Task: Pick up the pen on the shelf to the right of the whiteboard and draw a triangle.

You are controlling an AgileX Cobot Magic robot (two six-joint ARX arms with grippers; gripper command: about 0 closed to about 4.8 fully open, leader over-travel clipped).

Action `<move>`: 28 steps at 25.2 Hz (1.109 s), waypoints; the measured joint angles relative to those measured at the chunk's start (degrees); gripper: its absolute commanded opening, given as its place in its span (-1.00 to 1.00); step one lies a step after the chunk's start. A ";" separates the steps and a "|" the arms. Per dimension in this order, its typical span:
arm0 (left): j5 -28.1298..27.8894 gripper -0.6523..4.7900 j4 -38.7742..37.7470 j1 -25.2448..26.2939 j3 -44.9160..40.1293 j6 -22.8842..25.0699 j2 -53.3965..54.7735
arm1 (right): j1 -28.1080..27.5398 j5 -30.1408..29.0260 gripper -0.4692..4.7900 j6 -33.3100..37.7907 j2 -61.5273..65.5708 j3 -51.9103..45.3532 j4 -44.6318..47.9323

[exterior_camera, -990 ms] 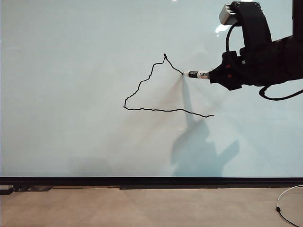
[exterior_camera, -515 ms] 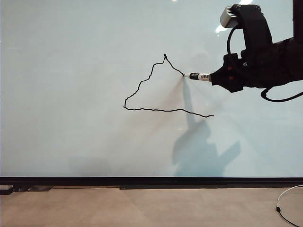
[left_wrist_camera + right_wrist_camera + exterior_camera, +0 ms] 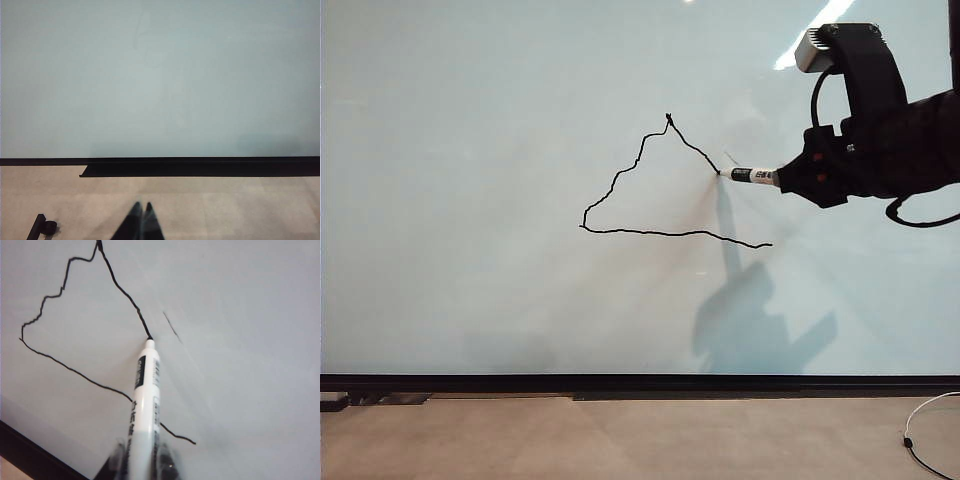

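Large glossy pale whiteboard (image 3: 470, 200), black strip along lower edge. On it, wobbly thin black triangle outline (image 3: 620, 175): left side and base drawn, right side unfinished, stopping partway down from the peak. Gap to close runs down and right of that stopping point, toward the base line's free right end. Right gripper (image 3: 790, 178) right of the triangle, clamped on slim white black-banded pen (image 3: 752, 176); long axis near level, tip touching board at the line's end. Left gripper (image 3: 141, 220) low before the board, far from the triangle, fingers together, empty.
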 measured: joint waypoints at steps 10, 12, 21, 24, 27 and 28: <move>0.00 -0.78 0.00 0.00 0.00 0.00 0.00 | -0.72 -0.70 -0.84 0.26 0.02 -0.17 -0.11; 0.00 -0.78 0.00 0.00 -0.02 0.00 0.00 | -0.72 -0.68 -0.84 0.26 0.00 -0.28 -0.07; 0.00 -0.78 0.00 0.00 0.00 0.00 0.00 | -2.01 -0.42 -0.84 0.66 0.02 -2.12 0.04; 0.00 -0.78 0.00 0.00 0.00 0.00 0.00 | -2.21 -0.17 -0.84 0.76 0.04 -2.71 0.37; 0.02 -0.78 0.00 0.00 0.00 0.00 0.00 | -2.38 0.02 -0.84 0.81 0.04 -3.08 0.66; 0.00 -0.78 0.00 0.00 -0.02 0.00 0.00 | -2.38 0.00 -0.84 0.85 0.15 -3.19 0.83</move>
